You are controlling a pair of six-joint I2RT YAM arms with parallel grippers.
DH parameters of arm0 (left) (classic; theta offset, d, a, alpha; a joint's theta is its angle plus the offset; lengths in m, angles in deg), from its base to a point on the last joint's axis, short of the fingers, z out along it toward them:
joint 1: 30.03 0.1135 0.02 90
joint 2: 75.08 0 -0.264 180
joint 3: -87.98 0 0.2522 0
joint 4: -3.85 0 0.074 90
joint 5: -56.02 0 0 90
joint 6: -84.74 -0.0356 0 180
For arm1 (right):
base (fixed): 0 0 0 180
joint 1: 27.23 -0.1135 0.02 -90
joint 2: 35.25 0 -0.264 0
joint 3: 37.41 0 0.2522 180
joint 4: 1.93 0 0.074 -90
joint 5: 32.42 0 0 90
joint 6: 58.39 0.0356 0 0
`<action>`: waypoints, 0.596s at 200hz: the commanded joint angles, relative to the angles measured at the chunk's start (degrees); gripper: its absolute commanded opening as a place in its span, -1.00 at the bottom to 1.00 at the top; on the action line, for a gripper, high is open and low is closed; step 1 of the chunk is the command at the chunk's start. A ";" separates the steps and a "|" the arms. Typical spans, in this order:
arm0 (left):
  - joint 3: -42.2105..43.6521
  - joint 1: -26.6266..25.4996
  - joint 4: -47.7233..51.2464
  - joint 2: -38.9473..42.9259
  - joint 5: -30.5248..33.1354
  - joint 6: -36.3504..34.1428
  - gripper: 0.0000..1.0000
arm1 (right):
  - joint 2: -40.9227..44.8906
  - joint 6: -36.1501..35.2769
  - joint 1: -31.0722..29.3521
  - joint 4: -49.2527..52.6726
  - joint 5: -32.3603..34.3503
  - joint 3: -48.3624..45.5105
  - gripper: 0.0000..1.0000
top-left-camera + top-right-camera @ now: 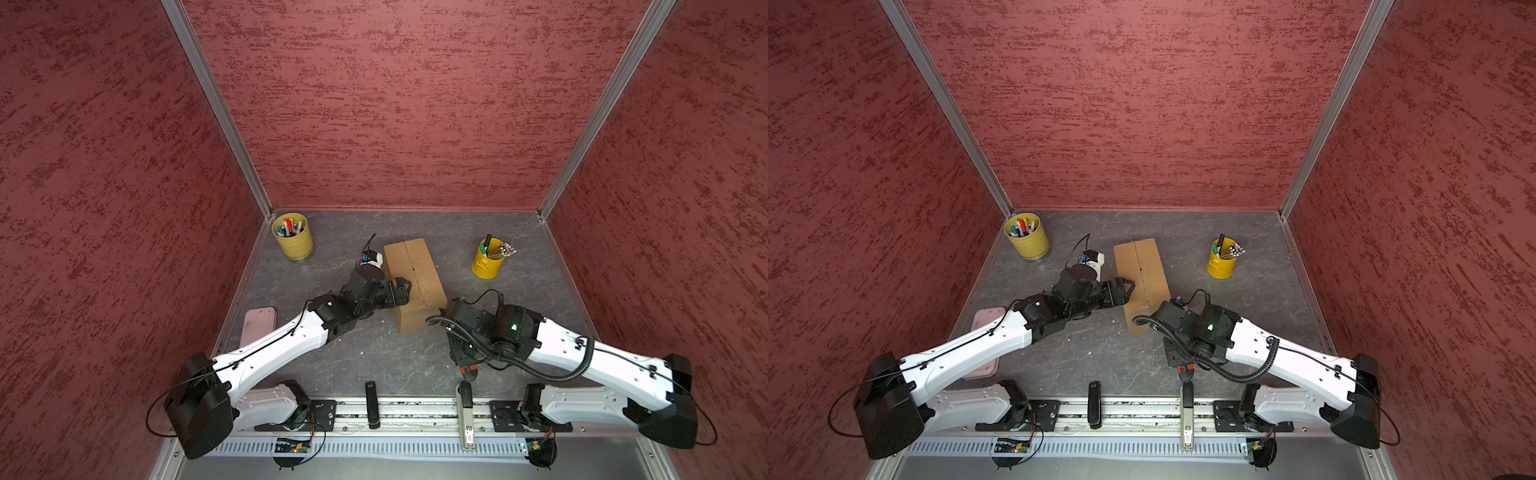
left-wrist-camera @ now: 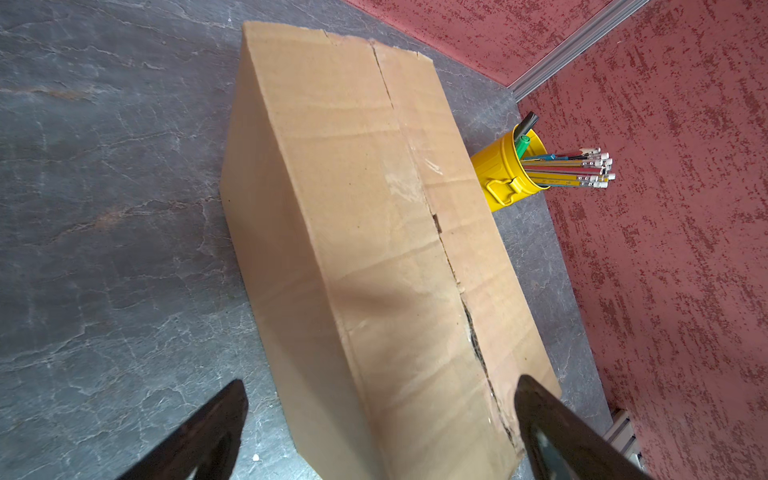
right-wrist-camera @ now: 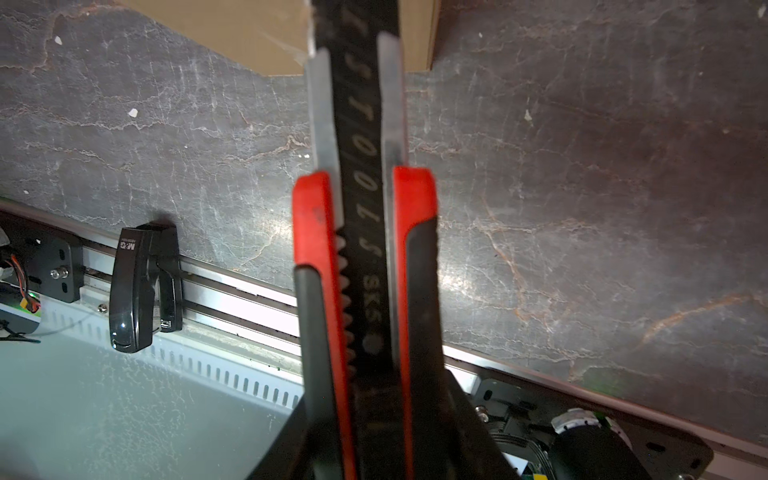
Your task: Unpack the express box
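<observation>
While left tool (image 1: 400, 287) gapes over express box (image 1: 415, 266) edge, right tool (image 3: 374, 440) pinches knife (image 3: 361, 208), blade tip cut off.

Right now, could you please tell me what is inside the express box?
The express box has its top flaps down, so its contents are hidden. Only a narrow dark gap runs along the centre seam, and nothing shows through it.
</observation>
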 commanded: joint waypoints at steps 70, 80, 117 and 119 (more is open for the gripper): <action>2.21 -0.69 -3.17 0.66 -0.64 0.26 0.99 | -1.42 1.10 -0.43 -0.73 0.65 1.69 -0.91; 2.21 -0.75 -3.27 0.62 -0.67 0.30 0.99 | -1.58 1.09 -0.43 -0.66 0.78 1.83 -0.91; 2.43 -1.06 -3.62 0.48 -0.99 0.16 0.99 | -2.10 1.09 -0.43 -0.36 0.97 2.53 -0.91; 2.43 -1.06 -3.62 0.48 -0.99 0.21 0.99 | -2.12 1.11 -0.43 -0.33 0.97 2.61 -0.91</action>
